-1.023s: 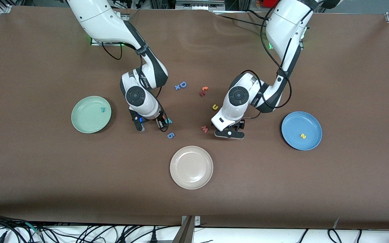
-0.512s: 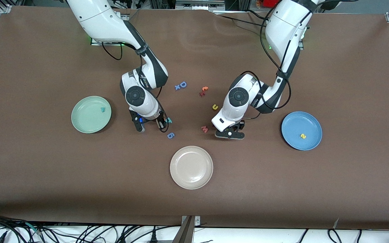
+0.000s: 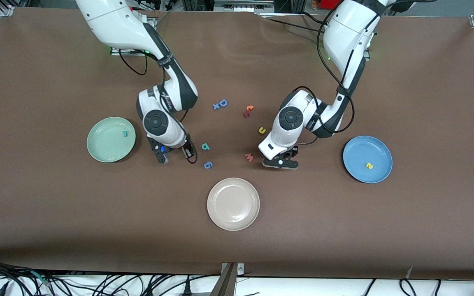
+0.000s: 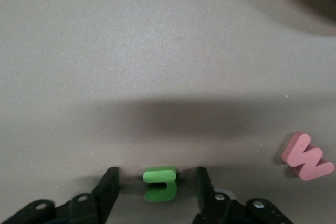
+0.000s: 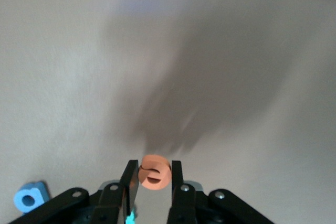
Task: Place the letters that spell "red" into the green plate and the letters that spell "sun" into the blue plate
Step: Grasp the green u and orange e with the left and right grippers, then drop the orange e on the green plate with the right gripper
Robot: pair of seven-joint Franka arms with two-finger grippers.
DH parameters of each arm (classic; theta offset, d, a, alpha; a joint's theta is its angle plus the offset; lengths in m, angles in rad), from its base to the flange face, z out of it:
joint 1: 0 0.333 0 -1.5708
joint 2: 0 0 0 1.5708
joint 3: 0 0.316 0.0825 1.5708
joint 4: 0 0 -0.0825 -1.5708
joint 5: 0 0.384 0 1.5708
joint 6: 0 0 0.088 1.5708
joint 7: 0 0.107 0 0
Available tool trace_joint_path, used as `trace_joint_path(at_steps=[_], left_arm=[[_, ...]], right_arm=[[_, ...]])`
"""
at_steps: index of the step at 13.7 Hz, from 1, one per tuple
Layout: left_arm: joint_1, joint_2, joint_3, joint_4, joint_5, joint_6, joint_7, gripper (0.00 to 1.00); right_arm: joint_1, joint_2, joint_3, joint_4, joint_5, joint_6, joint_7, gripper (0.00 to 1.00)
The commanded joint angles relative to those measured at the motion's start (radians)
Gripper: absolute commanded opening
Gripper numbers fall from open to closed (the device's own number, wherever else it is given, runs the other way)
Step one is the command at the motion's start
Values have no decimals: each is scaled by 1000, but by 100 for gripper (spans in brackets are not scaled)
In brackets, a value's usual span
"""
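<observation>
My right gripper is shut on the orange "e" and holds it just above the bare table, between the green plate and the teal "d". The teal "r" lies in the green plate. My left gripper is low at the table and open, with the green "n" between its fingers and a gap on each side. The yellow "s" lies in the blue plate. Between the arms, the yellow "u" rests on the table.
A pink "w" lies beside the left gripper. A blue "6" sits near the right gripper. Nearer the camera stands a cream plate. A blue "D" and red-orange letters lie nearer the bases.
The right gripper has moved off the teal "d" toward the green plate; the "d" now lies in full view. The left arm has hardly moved.
</observation>
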Motion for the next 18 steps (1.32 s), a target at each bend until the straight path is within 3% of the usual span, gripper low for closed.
trace_joint_path(at_steps=[1, 5, 10, 12, 18], left_arm=[[-7, -11, 8, -16, 12, 12, -11, 64], [-7, -11, 8, -16, 12, 12, -11, 53], [-7, -11, 8, -16, 12, 12, -11, 37], [-7, -11, 8, -16, 12, 12, -11, 28], [-6, -11, 8, -15, 12, 12, -11, 20]], right_arm=[[-4, -70, -72, 18, 17, -166, -141, 31], [-7, -124, -216, 14, 21, -334, -419, 31], [-11, -135, -412, -66, 23, -377, -815, 31], [-28, -120, -437, -109, 23, -328, -905, 31], [-42, -72, -434, -232, 23, -141, -981, 31]])
